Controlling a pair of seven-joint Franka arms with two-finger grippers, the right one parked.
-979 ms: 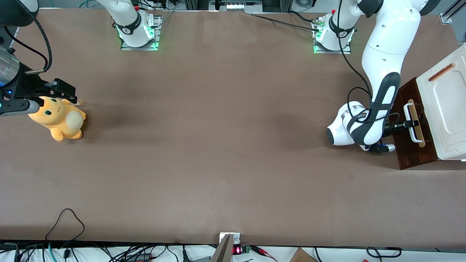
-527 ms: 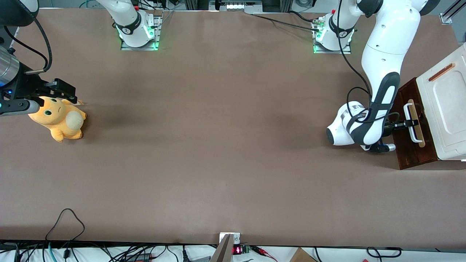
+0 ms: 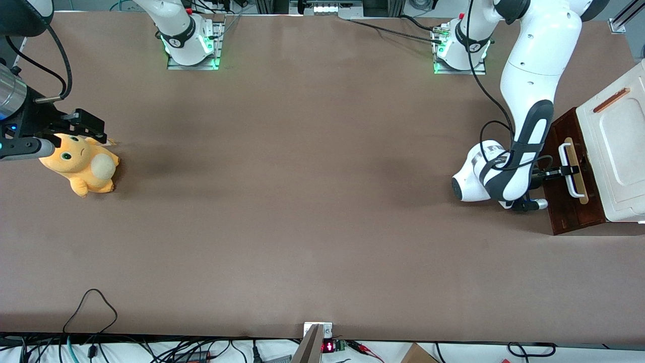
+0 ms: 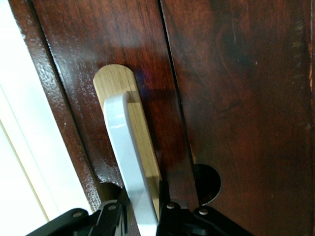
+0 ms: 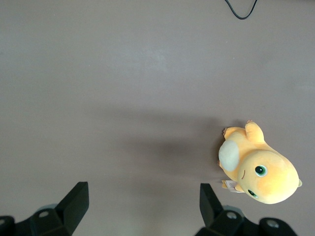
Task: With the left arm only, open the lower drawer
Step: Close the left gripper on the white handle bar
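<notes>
Front view shows the left arm (image 3: 526, 101) reaching down from its base toward the working arm's end of the table (image 3: 302, 201), its dark grey forearm panel angled toward a small cabinet there. The gripper (image 3: 564, 172) sits at the white bar handle (image 3: 570, 171) of the lower drawer (image 3: 567, 212), whose dark reddish-brown front faces the arm. The handle is mounted on a pale wood strip (image 3: 579, 191) that runs along the drawer front. Just beside the drawer, nearer the table's edge, lies the white moulded panel (image 3: 617, 146) with a thin brown strip (image 3: 610, 100) on it.

From the left wrist view the gripper (image 4: 142, 216) is closed narrowly around the handle (image 4: 125, 162): one black finger (image 4: 106, 219) presses on one side of the white bar and the other finger (image 4: 170, 216) on the other side, with the bar passing between them. The pale strip (image 4: 120, 81) shows its rounded end against the glossy dark wood of the drawer front (image 4: 236, 98), and a seam runs along the wood beside it.

Toward the parked arm's end of the table lies an orange plush toy (image 3: 80, 164), well apart from the drawer
</notes>
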